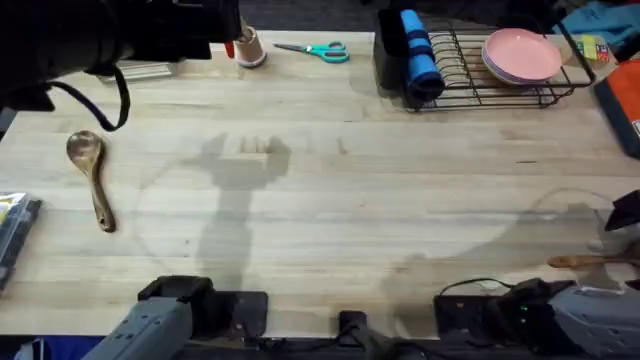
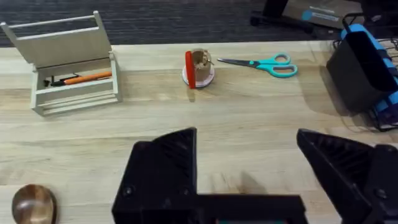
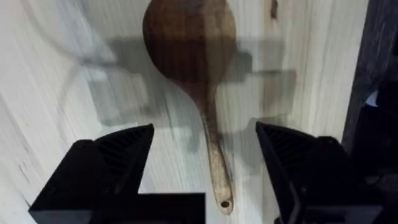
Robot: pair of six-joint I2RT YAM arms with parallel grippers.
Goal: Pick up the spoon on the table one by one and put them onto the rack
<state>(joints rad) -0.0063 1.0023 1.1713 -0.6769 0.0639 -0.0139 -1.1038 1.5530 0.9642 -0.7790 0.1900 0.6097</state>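
Observation:
One brown wooden spoon point(image 1: 88, 170) lies on the table point(image 1: 380, 200) at the left, and its bowl point(image 2: 32, 203) shows in the left wrist view. My left arm hangs high over the table's far left. Its gripper point(image 2: 242, 138) is open, holds nothing, and is well above the wood. A second spoon point(image 3: 194, 56) lies near the right edge, its handle point(image 1: 582, 262) visible from overhead. My right gripper point(image 3: 205, 163) is open just above it, one finger on each side of the slim handle. The black wire rack point(image 1: 500, 92) stands at the far right.
The rack holds pink plates point(image 1: 522, 55), and a blue item point(image 1: 420, 55) sits beside its black cutlery holder point(image 2: 360, 71). Teal scissors point(image 1: 316, 50), a small red-and-wood object point(image 2: 198, 68) and a light wooden box point(image 2: 68, 65) line the far edge. A packet point(image 1: 12, 232) lies at the left edge.

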